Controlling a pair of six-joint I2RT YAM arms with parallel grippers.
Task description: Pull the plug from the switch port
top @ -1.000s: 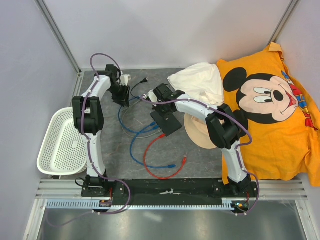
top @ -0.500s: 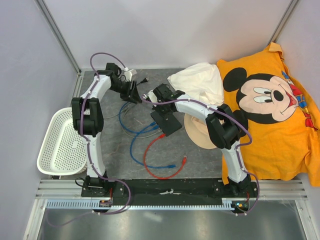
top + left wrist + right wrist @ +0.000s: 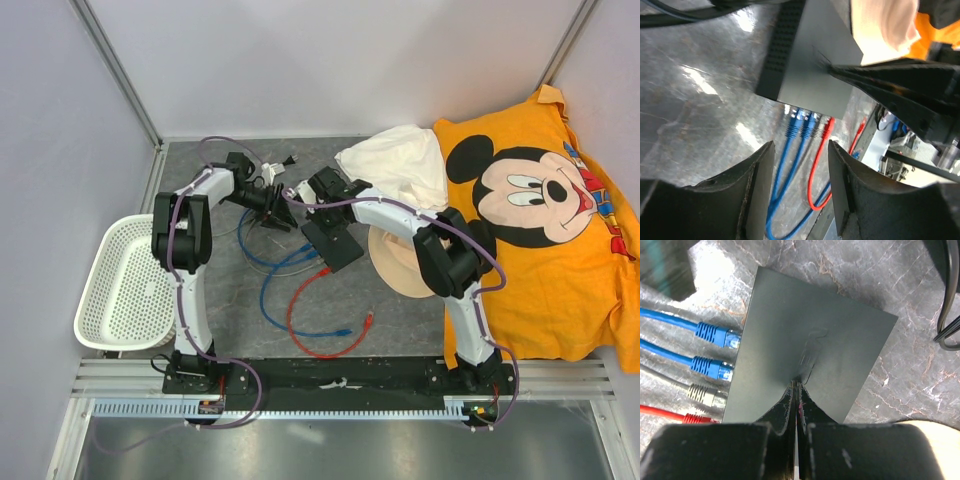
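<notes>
Nearest the bases, the red cable (image 3: 300, 320) loops across the tabletop (image 3: 400, 320) up to the switch (image 3: 335, 245). The switch port edge (image 3: 807, 111) faces the near left and holds a row of plugs (image 3: 810, 124), blue, grey and red, all seated. The right claw (image 3: 797, 385) stays pinched shut, its tips pressing the box's top. Just beyond, the left claw (image 3: 801, 150) has swung in from the far-left corner within the last second. It now stands wide, framing the plugs without touching them, so the approach looks nearly done and no plug has been pulled yet.
</notes>
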